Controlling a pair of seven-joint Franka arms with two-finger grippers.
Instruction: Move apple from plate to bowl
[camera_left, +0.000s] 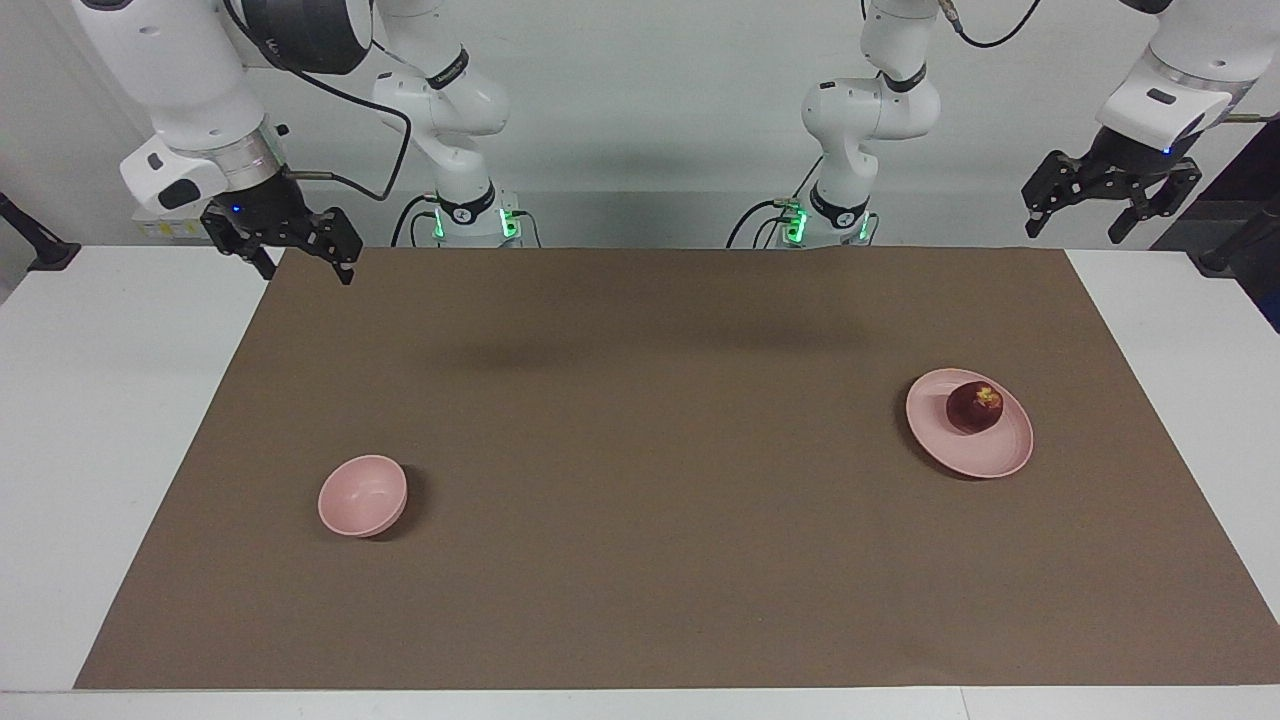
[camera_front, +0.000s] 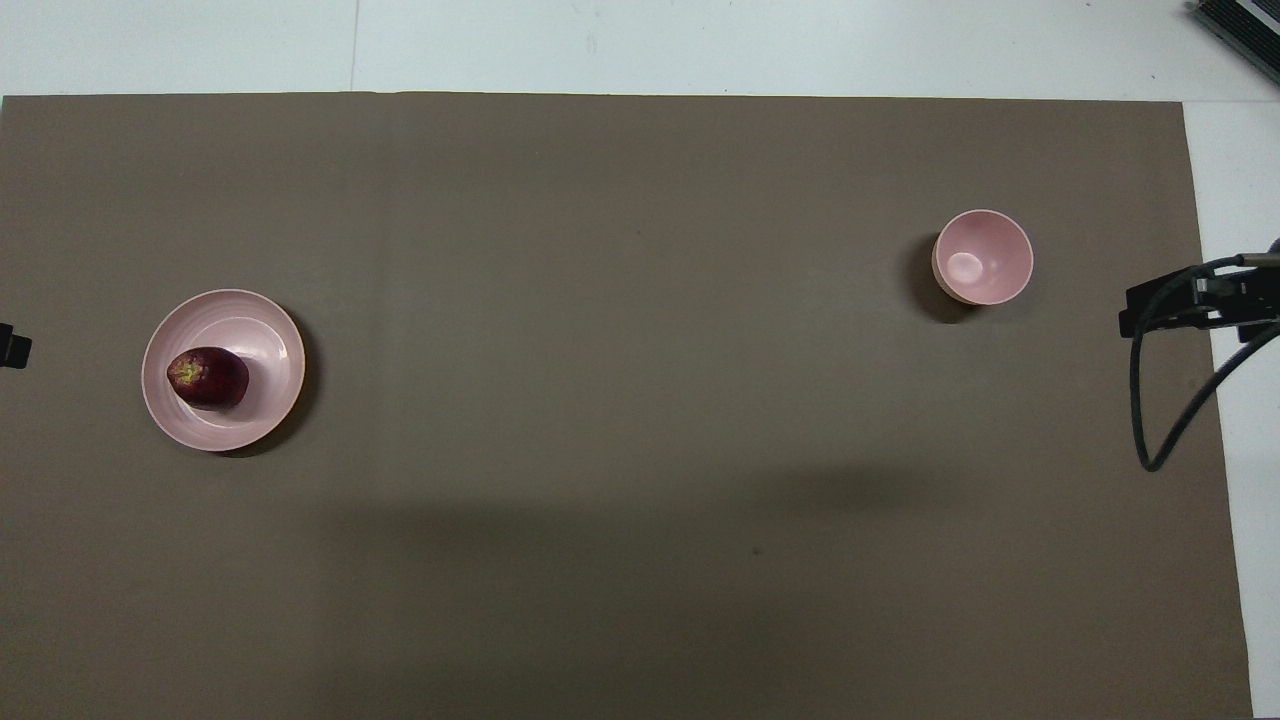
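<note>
Apple (camera_left: 975, 407) (camera_front: 208, 378): one, dark red with a yellowish patch at the stem; it is seated on the plate, off-centre, and is touched by nothing.

Plate (camera_left: 985, 460) (camera_front: 275, 335): pale pink, flat; it is placed on the brown mat (camera_left: 640, 560) (camera_front: 640, 450) toward the left arm's end of the bench (camera_left: 90, 420).

Bowl (camera_left: 362, 494) (camera_front: 983, 257): pale pink, deep, upright, nothing seen inside; it is placed on the mat toward the right arm's end, well apart from the plate and slightly farther from the robots.

Left gripper (camera_left: 1110, 205): it is held raised over the bench's edge at its own arm's end, about as far from the robots as the plate. The fingers (camera_left: 1040, 205) are spread apart and nothing is gripped. The apple is located well clear of them.

Right gripper (camera_left: 295, 255): it is held raised over the mat at the right arm's end. The fingers (camera_left: 345, 262) are parted and nothing is held. The apple is located at the bench's other end, well apart from them.
</note>
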